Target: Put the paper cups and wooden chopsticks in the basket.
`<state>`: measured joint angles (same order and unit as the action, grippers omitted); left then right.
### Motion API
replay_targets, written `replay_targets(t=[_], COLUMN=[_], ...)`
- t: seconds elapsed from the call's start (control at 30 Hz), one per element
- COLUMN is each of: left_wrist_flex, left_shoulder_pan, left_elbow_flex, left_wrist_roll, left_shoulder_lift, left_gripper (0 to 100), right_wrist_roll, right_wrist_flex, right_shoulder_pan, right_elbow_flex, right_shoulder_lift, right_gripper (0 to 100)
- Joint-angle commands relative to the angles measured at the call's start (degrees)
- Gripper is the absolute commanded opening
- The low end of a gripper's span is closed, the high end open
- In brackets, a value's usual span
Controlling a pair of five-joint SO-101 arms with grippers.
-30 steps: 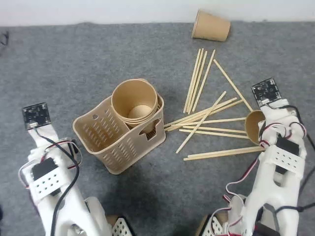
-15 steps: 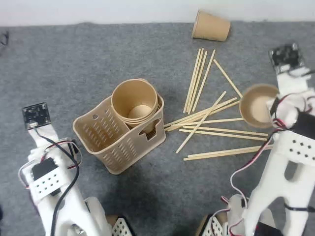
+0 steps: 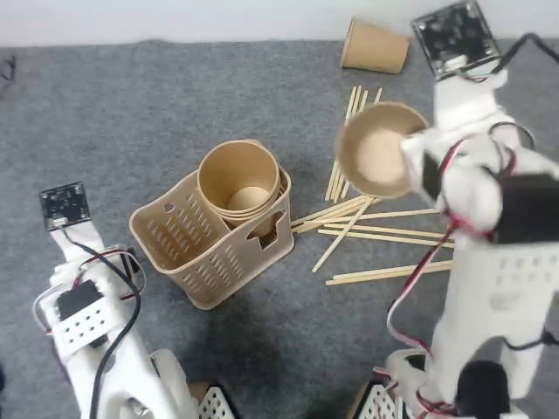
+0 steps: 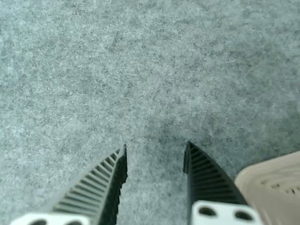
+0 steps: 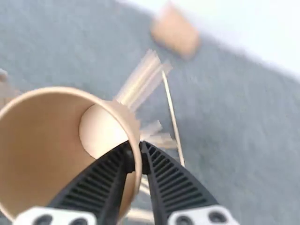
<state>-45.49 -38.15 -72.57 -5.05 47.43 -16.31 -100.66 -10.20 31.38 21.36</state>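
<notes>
The right gripper (image 5: 135,149) pinches the rim of a tan paper cup (image 3: 376,153) above the scattered wooden chopsticks (image 3: 384,234), right of the beige slotted plastic basket (image 3: 188,249). The left gripper (image 4: 154,157) is half open over the grey felt mat (image 3: 105,113), near its front-left corner.

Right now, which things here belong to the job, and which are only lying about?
Belongs to the job: held cup, pinched at its rim by the right hand; stacked cups in the basket; tipped cup near the far edge; loose chopsticks.
Only lying about: nothing besides the grey mat.
</notes>
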Motion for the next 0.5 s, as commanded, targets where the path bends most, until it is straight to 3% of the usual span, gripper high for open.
replay_targets(t=[0.0,0.2,0.47], left_wrist_flex=[1.1,1.1,1.1], left_shoulder_pan=[0.3,0.3,0.3], left_elbow_flex=[0.3,0.3,0.3], left_wrist_roll=[-0.4,-0.4,-0.4], left_shoulder_lift=[0.7,0.7,0.7], left_gripper=[19,19,19], right_wrist_roll=[3.9,8.5,8.4], right_wrist_flex=[-2.1,-0.9,1.0], right_shoulder_pan=[-9.4,-26.9,-27.6], right_elbow_flex=[9.5,12.4,12.6], right_shoulder_lift=[-0.4,-2.1,-13.8], right_gripper=[0.7,0.7,0.7])
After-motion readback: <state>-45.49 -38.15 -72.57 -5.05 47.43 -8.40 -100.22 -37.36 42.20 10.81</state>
